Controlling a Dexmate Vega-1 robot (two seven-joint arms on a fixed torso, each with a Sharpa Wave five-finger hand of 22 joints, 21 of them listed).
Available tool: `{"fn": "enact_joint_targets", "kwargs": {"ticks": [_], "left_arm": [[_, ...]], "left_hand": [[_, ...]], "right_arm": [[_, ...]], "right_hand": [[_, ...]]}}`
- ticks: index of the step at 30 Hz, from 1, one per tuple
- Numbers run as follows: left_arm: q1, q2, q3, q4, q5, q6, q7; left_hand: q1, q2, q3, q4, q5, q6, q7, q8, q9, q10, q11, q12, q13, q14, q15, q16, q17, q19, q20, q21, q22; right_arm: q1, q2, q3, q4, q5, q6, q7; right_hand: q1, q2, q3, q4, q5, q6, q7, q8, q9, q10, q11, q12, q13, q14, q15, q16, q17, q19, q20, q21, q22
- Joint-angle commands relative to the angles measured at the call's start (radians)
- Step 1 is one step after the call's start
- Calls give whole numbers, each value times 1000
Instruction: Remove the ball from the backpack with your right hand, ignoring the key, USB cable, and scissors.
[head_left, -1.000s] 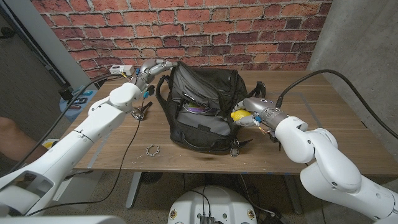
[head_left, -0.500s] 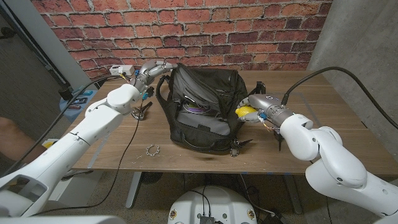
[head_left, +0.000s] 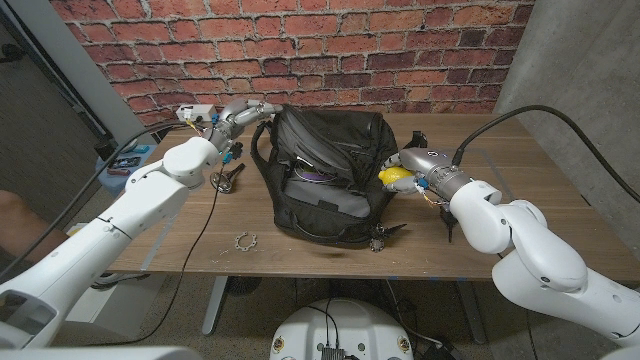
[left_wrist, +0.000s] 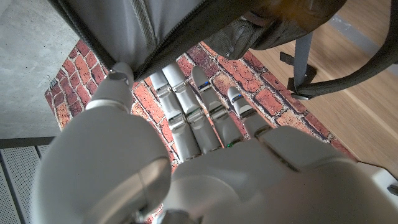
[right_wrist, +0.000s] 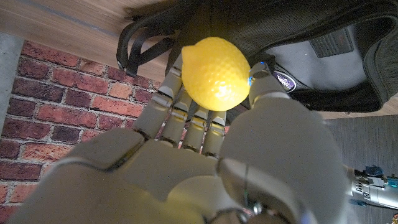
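Observation:
A black backpack (head_left: 325, 180) stands open in the middle of the wooden table (head_left: 520, 170). Just off its right side my right hand (head_left: 412, 166) holds a yellow dimpled ball (head_left: 394, 176) outside the bag. In the right wrist view the ball (right_wrist: 216, 70) sits between the fingertips and thumb of my right hand (right_wrist: 205, 155), with the backpack (right_wrist: 323, 56) behind it. My left hand (head_left: 243, 112) grips the bag's upper left rim; in the left wrist view its fingers (left_wrist: 186, 106) lie behind the backpack fabric (left_wrist: 155, 31) and the thumb presses on it. Dark and shiny items show in the open pocket (head_left: 318, 172).
A bunch of keys (head_left: 228, 178) lies left of the bag, and a small metal ring (head_left: 244, 241) near the front edge. A white box (head_left: 195, 111) with wires sits at the back left. A cable (head_left: 205, 225) crosses the left side. A brick wall (head_left: 300, 50) stands behind.
My right hand has drawn the ball to the right and slightly up, away from the bag's side. The left arm has shifted a little; its hand keeps its hold on the rim.

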Motion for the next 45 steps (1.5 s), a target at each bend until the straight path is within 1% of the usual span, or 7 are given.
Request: {"fn": "enact_joint_targets", "kwargs": {"ticks": [1,9,13,19,25,29,45], "left_arm": [[47,50,-34,-46,-16,1,-22],[77,86,-56,-78,-33,8,-46],[89,91,-61,-87,-40,10,-48],[98,103,-64,-95,-54,15,-68],[111,119,-66,-108,-70,19,-91],[120,134,-71,-115,-82,21,-111],[175,197,-117,-152,-145,57,-150]], "left_hand": [[154,159,-3,4,5,2,5,-5,5,-3,-2,-1,6,-2,0,-5,1,-1,-1,-3,3],[155,161,-5,4,4,3,5,-5,5,-4,0,-3,5,-6,-1,-5,5,-3,-1,-3,3],[155,161,-5,4,4,3,5,-6,5,-5,-3,-5,4,-8,0,-6,5,-3,0,-3,3],[155,161,-7,4,3,1,5,-7,5,-6,-4,-7,4,-9,2,-7,7,-4,1,-3,3],[152,161,-6,5,3,4,4,-6,5,-9,-1,-11,3,-6,4,-10,4,-4,0,-3,3],[151,162,-7,6,3,-1,3,-9,5,-9,-3,-12,1,-7,5,-10,6,-4,0,-3,3],[153,165,-12,6,-1,-14,1,-15,6,-36,-2,-27,1,-27,14,-14,15,-10,3,-4,3]], "right_arm": [[0,-19,14,21,48,7,-59],[-11,-45,57,34,90,3,-110],[-11,-57,73,43,123,11,-127],[5,-69,72,56,146,11,-146],[-2,-71,103,80,218,28,-181],[-8,-84,124,96,263,47,-206],[35,-119,106,118,320,41,-257]], "right_hand": [[8,2,-1,3,6,12,-1,0,2,11,3,5,2,12,-163,0,4,11,-74,6,4],[10,4,-2,3,5,15,-1,-1,2,13,2,4,2,13,-163,0,6,12,-74,7,5],[10,4,-2,3,5,16,-2,-1,2,15,2,4,2,14,-163,-1,7,12,-75,7,5],[12,5,-3,3,4,16,-2,-2,2,13,1,2,2,15,-164,-2,7,12,-76,7,5],[16,1,-1,0,5,16,-3,-2,2,14,0,2,3,15,-164,-7,5,12,-76,8,5],[16,1,0,0,5,17,-2,-3,2,13,1,1,3,16,-163,-10,4,13,-75,8,4],[15,1,1,2,5,18,-2,-4,2,15,2,-1,3,20,-161,-16,4,11,-76,8,4]]}}
